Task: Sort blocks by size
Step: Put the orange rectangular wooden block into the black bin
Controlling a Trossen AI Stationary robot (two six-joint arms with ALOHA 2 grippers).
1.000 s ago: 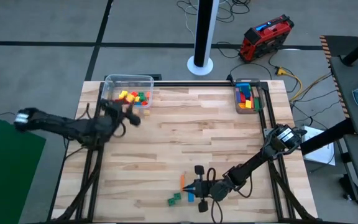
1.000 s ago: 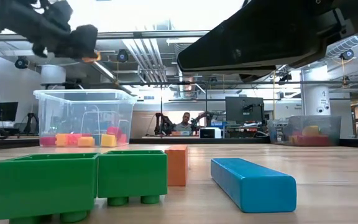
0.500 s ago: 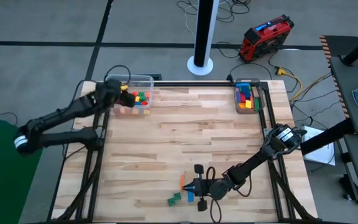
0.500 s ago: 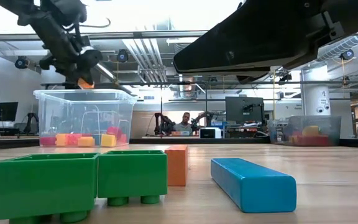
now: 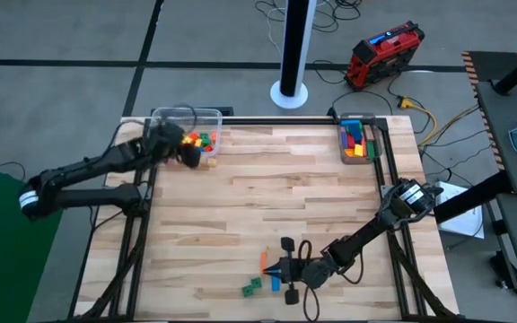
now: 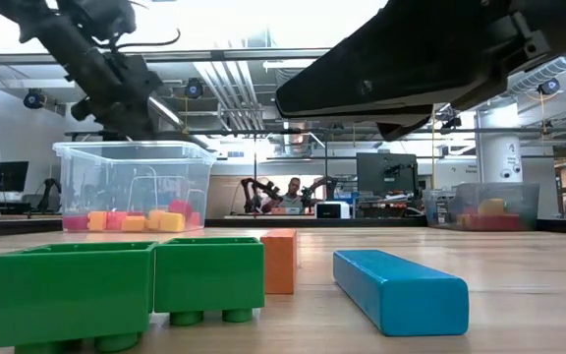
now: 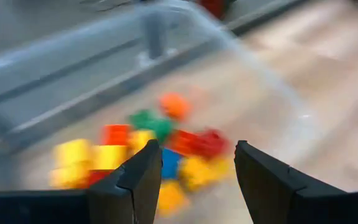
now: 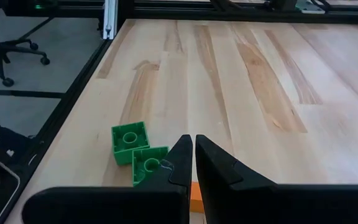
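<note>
Dropping-off step, by the look of it: left gripper poised over the clear tub at the far left corner of the table, fingers spread with nothing between them. Small cubes in red, yellow, orange, green and blue heaped on the tub floor directly below the gap between the jaws (one orange cube a little apart from the heap, blurred). Next move, as a judgement: back across to the near edge for another piece, which calls for lifting clear of the tub wall first.

Right gripper low over the near middle of the table, fingers pressed together, pinching nothing visible. Two green blocks just beside its tips, studs down, touching each other; an orange block and a long blue bar close by, the bar to the right of the orange one in the low view. Second bin at the far right corner, holding longer pieces. Four loose pieces left unsorted near the right gripper.
</note>
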